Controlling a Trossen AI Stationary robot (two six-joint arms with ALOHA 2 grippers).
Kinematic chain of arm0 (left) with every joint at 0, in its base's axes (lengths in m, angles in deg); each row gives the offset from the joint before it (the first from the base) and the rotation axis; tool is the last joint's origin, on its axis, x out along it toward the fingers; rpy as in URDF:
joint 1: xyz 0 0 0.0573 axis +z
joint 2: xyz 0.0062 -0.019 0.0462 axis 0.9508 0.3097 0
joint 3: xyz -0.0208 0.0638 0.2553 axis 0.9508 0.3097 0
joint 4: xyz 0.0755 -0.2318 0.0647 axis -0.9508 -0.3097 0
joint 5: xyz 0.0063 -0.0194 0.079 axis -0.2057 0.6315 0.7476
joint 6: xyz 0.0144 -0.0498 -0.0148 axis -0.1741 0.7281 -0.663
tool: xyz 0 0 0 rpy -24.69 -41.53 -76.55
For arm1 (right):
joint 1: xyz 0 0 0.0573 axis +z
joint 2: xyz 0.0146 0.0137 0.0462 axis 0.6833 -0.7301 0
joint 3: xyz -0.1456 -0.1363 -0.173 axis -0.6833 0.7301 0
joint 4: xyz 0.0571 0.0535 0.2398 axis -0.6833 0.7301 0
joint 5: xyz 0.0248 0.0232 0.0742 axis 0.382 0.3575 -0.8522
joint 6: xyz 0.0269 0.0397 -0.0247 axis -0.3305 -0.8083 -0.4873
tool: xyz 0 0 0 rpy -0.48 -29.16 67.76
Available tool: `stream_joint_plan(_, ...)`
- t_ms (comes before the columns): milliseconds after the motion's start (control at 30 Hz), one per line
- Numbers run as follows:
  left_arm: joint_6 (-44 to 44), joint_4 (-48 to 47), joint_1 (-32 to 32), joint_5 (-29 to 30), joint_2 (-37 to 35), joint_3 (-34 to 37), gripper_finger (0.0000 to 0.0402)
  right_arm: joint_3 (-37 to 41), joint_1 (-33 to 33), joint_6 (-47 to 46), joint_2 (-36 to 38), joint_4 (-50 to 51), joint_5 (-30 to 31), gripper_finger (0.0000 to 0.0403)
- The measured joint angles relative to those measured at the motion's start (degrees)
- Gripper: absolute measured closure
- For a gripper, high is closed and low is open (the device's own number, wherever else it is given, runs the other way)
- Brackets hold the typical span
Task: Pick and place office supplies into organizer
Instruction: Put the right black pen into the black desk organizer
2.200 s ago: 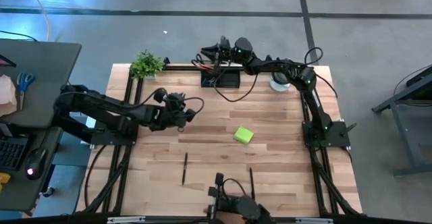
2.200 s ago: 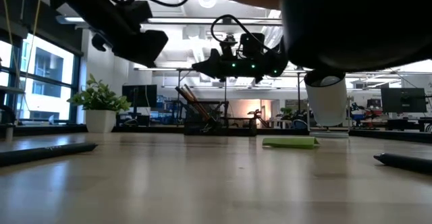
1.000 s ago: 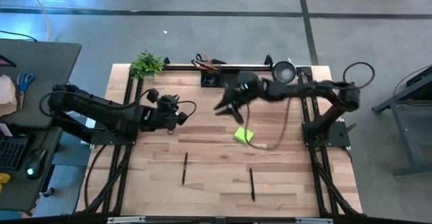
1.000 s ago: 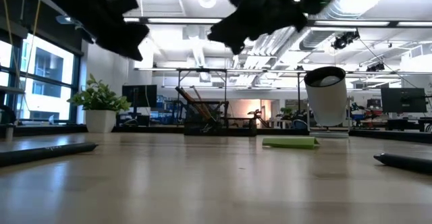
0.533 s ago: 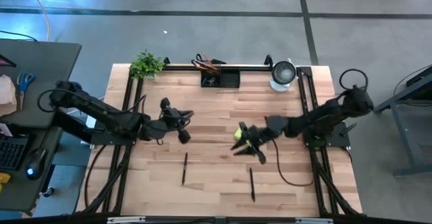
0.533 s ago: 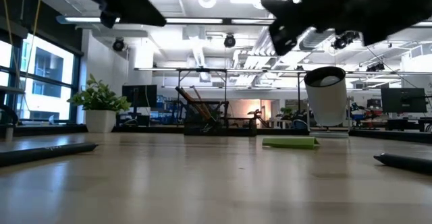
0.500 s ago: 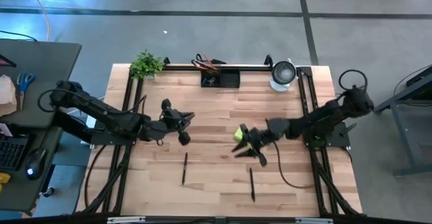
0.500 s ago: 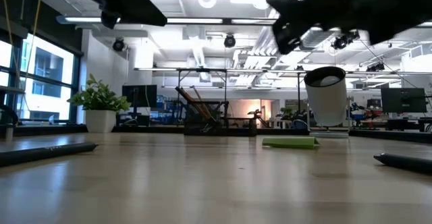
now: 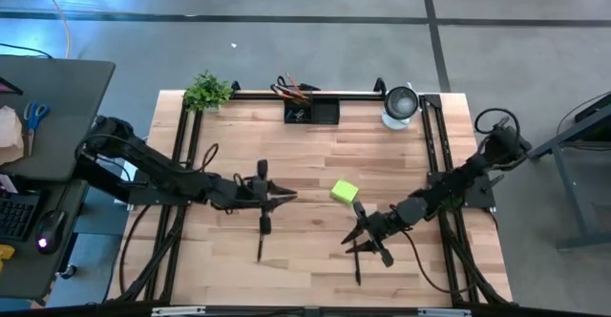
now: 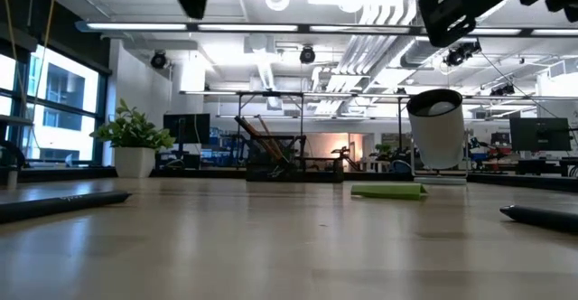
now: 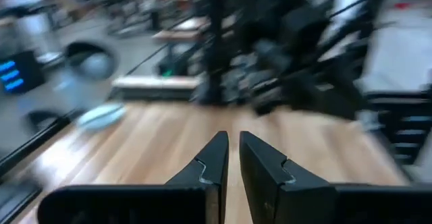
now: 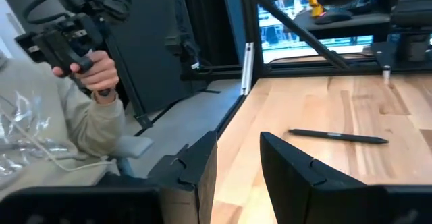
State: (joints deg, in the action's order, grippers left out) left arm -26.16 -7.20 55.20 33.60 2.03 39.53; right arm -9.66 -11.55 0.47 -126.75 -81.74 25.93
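- The lime-green sticky-note pad (image 9: 345, 192) lay flat near the middle of the table (image 9: 315, 155), and served as the landmark for the rest.
- The organizer (image 9: 312, 113) sat well apart from the pad at the table's far edge, with scissors and pencils (image 9: 293, 89) poking over its rim (the contents of each compartment could not be made out).
- The left gripper (image 9: 284, 199) hovered to the left of the pad with nothing held; its fingers (image 11: 217, 158) stood almost together, only a narrow gap between them.
- One black pen (image 9: 261, 238) lay on the table just nearer than that gripper.
- The right gripper (image 9: 352, 242) hung on the near side of the pad, fingers (image 12: 289, 162) parted and empty.
- A second black pen (image 9: 356, 265) lay just beyond it, toward the near edge.
- In the right wrist view, a person's hand (image 12: 101, 75) held a dark controller past the table edge.
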Motion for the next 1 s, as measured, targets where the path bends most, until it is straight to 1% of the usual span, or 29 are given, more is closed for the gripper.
stream_joint_plan(67, -1.1, 1.17, 0.8, -5.32, 0.01, -0.04, 0.0373, 0.02, 0.59, 0.23, 0.01, 0.07, 0.7, 0.0295)
stream_joint_plan(167, -1.67, -0.48, 1.15, -11.43, 0.11, -0.04, 0.0373, 0.01, 0.78, 1.63, 0.01, 0.14, 1.83, 0.0295)
stream_joint_plan(400, -3.32, -0.59, 0.99, -16.24, 0.56, -0.02, 0.0373, 0.0, -0.15, 2.56, -0.01, 0.85, 2.55, 0.0295)
stream_joint_plan(467, -3.3, -0.88, 0.99, -17.13, 0.56, -0.02, 0.0373, 0.01, -0.09, 2.57, -0.01, 0.93, 2.54, 0.0295)
stream_joint_plan(667, -2.84, -0.92, 0.99, -17.3, 0.56, -0.02, 0.0373, 0.0, 0.55, 2.67, -0.01, 2.16, 4.36, 0.0295)
stream_joint_plan(1000, -2.8, -1.8, 0.99, -17.28, 0.56, -0.02, 0.0373, 0.02, 0.55, 2.72, -0.03, 2.59, 4.41, 0.0295)
